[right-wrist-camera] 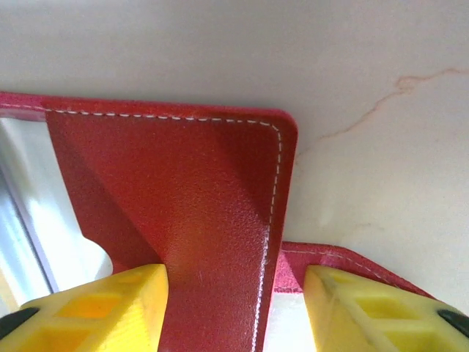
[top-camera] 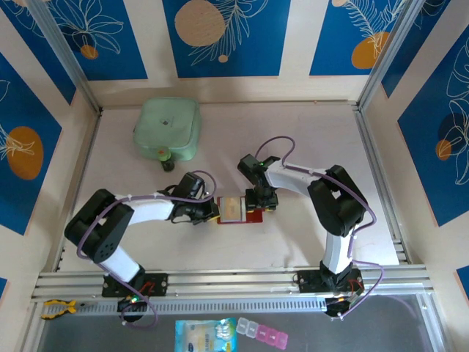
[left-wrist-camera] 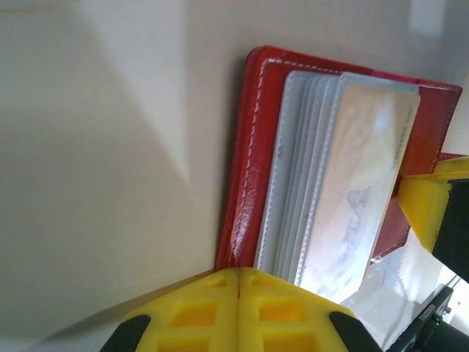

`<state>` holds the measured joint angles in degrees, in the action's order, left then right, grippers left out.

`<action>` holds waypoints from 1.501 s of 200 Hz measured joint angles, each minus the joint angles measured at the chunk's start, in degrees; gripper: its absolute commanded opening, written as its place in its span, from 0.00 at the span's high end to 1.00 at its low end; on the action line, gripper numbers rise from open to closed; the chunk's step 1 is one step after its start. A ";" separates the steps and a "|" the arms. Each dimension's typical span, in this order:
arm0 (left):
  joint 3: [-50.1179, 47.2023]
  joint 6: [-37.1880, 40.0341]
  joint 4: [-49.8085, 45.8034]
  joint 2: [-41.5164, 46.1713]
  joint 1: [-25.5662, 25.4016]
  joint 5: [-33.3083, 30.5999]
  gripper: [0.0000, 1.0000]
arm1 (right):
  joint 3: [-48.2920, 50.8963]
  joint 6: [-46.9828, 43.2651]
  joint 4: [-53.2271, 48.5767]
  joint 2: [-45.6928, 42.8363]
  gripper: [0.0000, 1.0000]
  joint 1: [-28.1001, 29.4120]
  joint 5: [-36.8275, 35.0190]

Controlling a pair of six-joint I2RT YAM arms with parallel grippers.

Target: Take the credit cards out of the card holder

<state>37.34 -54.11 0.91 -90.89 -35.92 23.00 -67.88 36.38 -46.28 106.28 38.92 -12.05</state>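
Observation:
The red card holder (top-camera: 252, 215) lies open on the table between both grippers. In the left wrist view the card holder (left-wrist-camera: 249, 147) shows its pale grey pockets (left-wrist-camera: 293, 169), and a pale credit card (left-wrist-camera: 366, 176) with faint print sits in the top pocket. My left gripper (left-wrist-camera: 239, 270) is shut on the near edge of the holder's red cover. In the right wrist view a red flap of the card holder (right-wrist-camera: 183, 191) lies flat under the fingers of my right gripper (right-wrist-camera: 234, 275). That gripper is open: the left finger (right-wrist-camera: 110, 301) touches the flap and the right one stands apart.
A mint-green case (top-camera: 168, 130) sits at the back left with a small black piece (top-camera: 168, 163) at its front. Metal rails (top-camera: 234, 282) run along the near edge and both sides. A blue packet (top-camera: 207, 336) and a pill box (top-camera: 264, 335) lie below the rail.

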 measured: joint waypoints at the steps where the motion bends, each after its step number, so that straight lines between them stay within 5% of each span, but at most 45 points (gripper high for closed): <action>1: -0.02 0.00 -0.13 0.07 0.00 -0.09 0.97 | -0.02 -0.02 0.00 0.00 0.45 0.00 -0.02; 146: 2.16 1.22 -2.43 4.26 0.00 -3.56 0.89 | -0.42 -2.73 0.02 0.11 0.32 0.87 -0.52; 189: 3.02 1.73 -2.27 4.26 0.00 -3.58 0.89 | -0.46 -3.43 0.13 0.02 0.21 0.87 -1.09; 300: 3.02 1.73 -2.27 4.26 0.00 -3.63 0.88 | -0.94 -3.58 -2.10 -2.75 0.19 0.85 -5.35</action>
<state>40.36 -52.38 -1.37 -86.63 -35.92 19.38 -68.82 32.80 -48.38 103.53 39.77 -17.41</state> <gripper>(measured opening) 0.115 0.806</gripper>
